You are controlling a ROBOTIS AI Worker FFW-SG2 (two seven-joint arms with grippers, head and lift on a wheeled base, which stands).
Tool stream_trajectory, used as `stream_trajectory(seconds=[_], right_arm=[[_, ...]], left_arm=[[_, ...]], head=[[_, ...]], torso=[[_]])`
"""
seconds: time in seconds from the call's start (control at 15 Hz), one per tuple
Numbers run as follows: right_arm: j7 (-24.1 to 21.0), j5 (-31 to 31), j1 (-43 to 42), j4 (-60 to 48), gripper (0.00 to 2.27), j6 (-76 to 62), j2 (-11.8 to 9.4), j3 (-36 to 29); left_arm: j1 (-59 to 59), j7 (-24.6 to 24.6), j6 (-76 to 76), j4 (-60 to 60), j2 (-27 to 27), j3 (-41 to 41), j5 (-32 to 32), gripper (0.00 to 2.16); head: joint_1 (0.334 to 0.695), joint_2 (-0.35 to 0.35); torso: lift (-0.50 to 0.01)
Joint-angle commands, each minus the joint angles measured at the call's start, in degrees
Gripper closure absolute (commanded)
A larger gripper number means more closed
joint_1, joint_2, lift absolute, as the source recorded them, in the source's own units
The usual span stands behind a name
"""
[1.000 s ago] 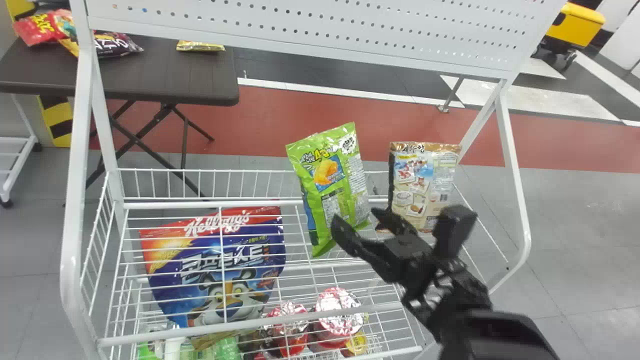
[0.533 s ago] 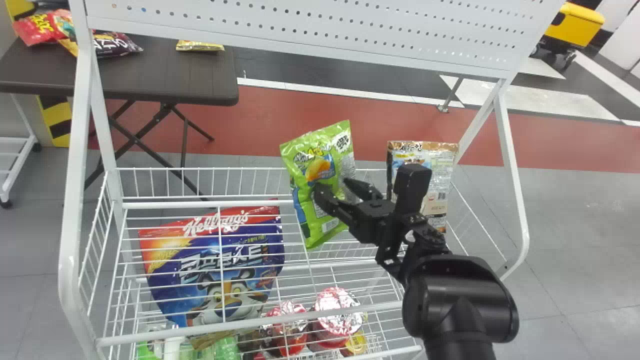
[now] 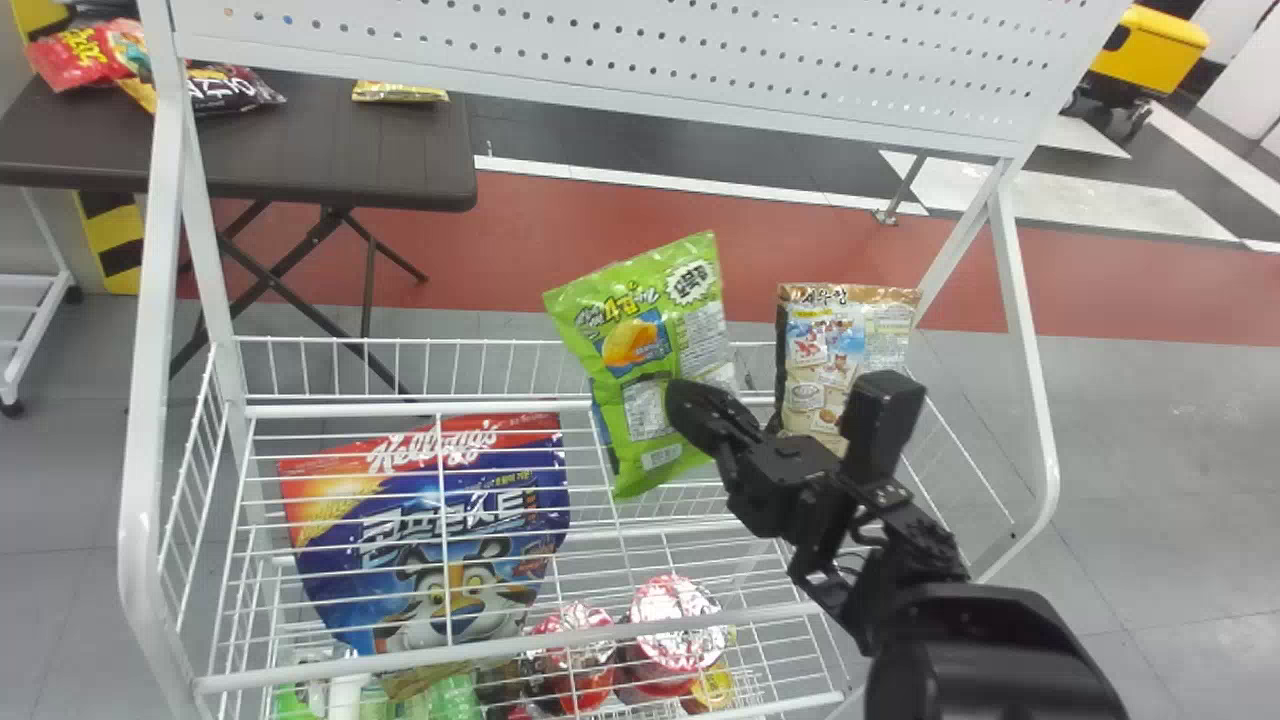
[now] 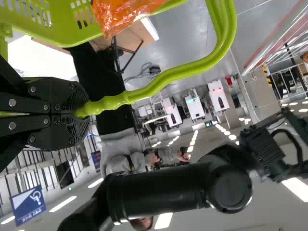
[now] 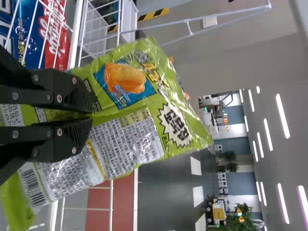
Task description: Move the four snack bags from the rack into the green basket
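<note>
We pinch the green snack bag (image 3: pixel 632 345) in our right end effector (image 3: pixel 698 405); our left end effector (image 4: pixel 84 113) grips the green basket's (image 4: pixel 55 24) handle (image 4: pixel 161 82).

I hold a glossy lime-green snack bag (image 3: pixel 640 340), tilted, at the white wire rack (image 3: pixel 400 411). A tan-and-blue snack bag (image 3: pixel 820 350) stands upright towards its right end. A crinkled orange bag (image 4: pixel 120 12) meets my slotted green plastic basket (image 4: pixel 57 24).
</note>
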Motion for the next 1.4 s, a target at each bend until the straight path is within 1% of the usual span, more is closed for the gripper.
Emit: stream_trajectory(seconds=[0.0,0.2,0.33,0.4,0.6,0.73,0.87,0.93,1.0,1.13,1.33], right_arm=[[0.62,-3.73,4.89,-6.42,2.16,1.29,-0.09,-2.13],[1.41,-10.15,14.56,-18.55,2.16,9.91,0.09,-5.82],[2.64,-15.51,21.77,-25.49,2.16,18.7,0.17,-9.95],[3.69,-17.62,24.32,-27.95,2.16,25.2,0.35,-12.41],[8.62,-22.8,27.31,-30.15,2.16,47.35,0.7,-20.06],[13.8,-22.8,28.45,-29.97,2.16,57.37,1.49,-23.4],[16.09,-22.45,30.29,-28.3,2.16,62.64,1.4,-23.31],[16.17,-21.83,30.91,-26.37,2.16,62.64,1.14,-22.08],[16.09,-20.25,30.91,-24.09,2.16,62.29,0.7,-20.14],[15.73,-19.02,30.91,-20.57,2.16,61.41,-0.35,-16.36],[15.12,-17.18,30.91,-19.69,2.16,60.53,-0.53,-9.6]], left_arm=[[0.32,0.0,-0.07,-0.31,0.08,0.34,0.12,1.51],[0.58,-0.09,-0.07,-0.57,0.26,0.78,0.21,1.51],[0.58,-0.18,0.11,-0.57,0.26,1.14,0.21,1.51],[0.58,-0.18,0.11,-0.57,0.34,1.4,0.3,1.51],[0.41,-0.26,0.11,-0.66,0.34,2.1,0.65,1.51],[0.23,-0.26,0.11,-0.66,0.26,2.28,0.65,1.51],[0.14,-0.18,0.11,-0.66,0.08,2.19,0.65,1.51],[0.14,-0.18,-0.07,-0.66,0.08,2.19,0.56,1.51],[0.14,-0.18,0.11,-0.66,0.08,2.01,0.56,1.51],[0.14,-0.09,0.11,-0.66,-0.01,1.75,0.48,1.51],[0.05,0.0,0.28,-0.75,-0.01,1.31,0.3,1.51]], head=[[0.695,-0.35],[0.695,-0.35],[0.695,-0.35],[0.695,-0.35],[0.695,-0.35],[0.695,-0.35],[0.695,-0.35],[0.695,-0.35],[0.695,-0.35],[0.695,-0.35],[0.695,-0.35]], torso=[[0.0],[0.0],[0.0],[0.0],[0.0],[0.0],[0.0],[0.0],[0.0],[0.0],[0.0]])
